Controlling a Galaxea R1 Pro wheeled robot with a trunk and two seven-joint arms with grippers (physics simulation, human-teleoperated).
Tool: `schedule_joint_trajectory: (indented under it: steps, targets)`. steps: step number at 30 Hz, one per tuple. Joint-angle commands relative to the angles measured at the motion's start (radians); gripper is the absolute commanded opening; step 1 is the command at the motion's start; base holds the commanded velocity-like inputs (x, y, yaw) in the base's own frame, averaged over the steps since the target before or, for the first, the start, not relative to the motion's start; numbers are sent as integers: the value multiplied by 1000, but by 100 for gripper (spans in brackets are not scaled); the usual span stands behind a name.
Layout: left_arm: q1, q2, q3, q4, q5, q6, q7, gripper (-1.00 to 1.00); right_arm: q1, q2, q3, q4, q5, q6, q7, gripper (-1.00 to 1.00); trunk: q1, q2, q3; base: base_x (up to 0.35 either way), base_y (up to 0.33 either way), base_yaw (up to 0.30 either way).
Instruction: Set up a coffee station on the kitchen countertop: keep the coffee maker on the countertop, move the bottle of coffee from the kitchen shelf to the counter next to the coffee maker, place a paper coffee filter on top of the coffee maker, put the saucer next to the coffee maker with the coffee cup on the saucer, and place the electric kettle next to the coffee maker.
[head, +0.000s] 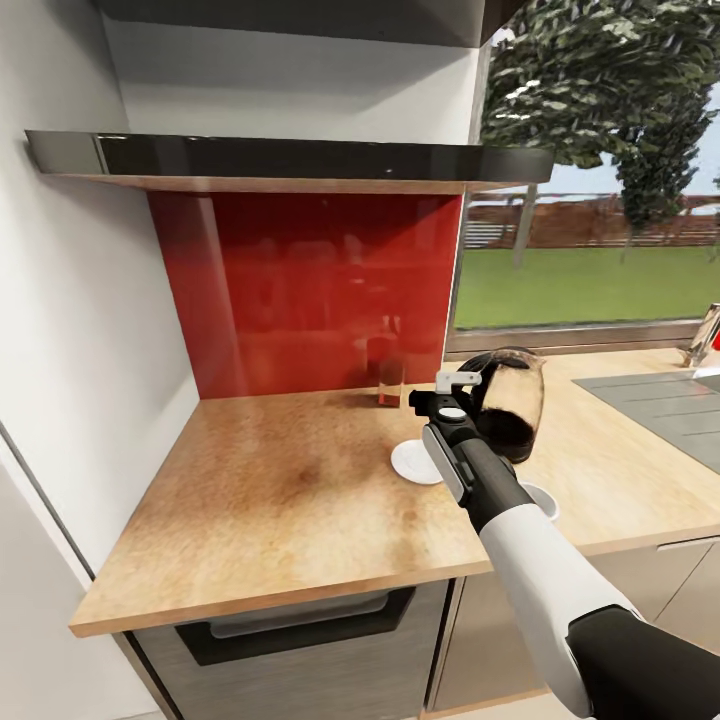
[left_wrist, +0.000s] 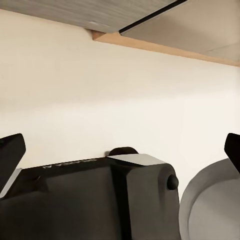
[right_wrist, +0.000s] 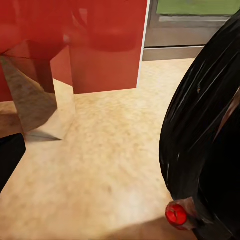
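Glass jug kettle with dark base hangs tilted in my right gripper, clamped at its handle, above the light-wood countertop, just beside the small white saucer

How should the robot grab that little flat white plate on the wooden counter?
Probably pinch the rim of the small round white saucer at its left edge, from above: it lies flat on the light-wood countertop, and the robot's right arm covers its other edge.
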Motion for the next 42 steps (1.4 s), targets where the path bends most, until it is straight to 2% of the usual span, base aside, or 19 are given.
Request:
schedule_joint_trajectory:
  steps: [1,15,16,17,23,42]
  targets:
    - [-1,0,-8,1,6,-7,-1,100,-1,-1,4,-1,-10,3,-9,100,0,-1,-1,0,0,0]
    - [-1,0,-8,1,6,-7,-1,100,-2,0,3,5,-10,1,-13,100,0,-1,-1,0,0,0]
    - [-1,1,-8,1,6,-7,-1,100,-4,0,3,5,-10,0,-22,100,0,-1,-1,0,0,0]
    - [-1,0,-8,1,6,-7,-2,100,-5,2,4,5,-10,0,-65,100,0,-1,-1,0,0,0]
    - [-1,1,-8,1,6,-7,-2,100,-5,5,4,5,-11,1,-113,100,0,-1,-1,0,0,0]
    - [-1,1,-8,1,6,-7,-3,100,-6,5,4,6,-11,2,-126,100,0,-1,-1,0,0,0]
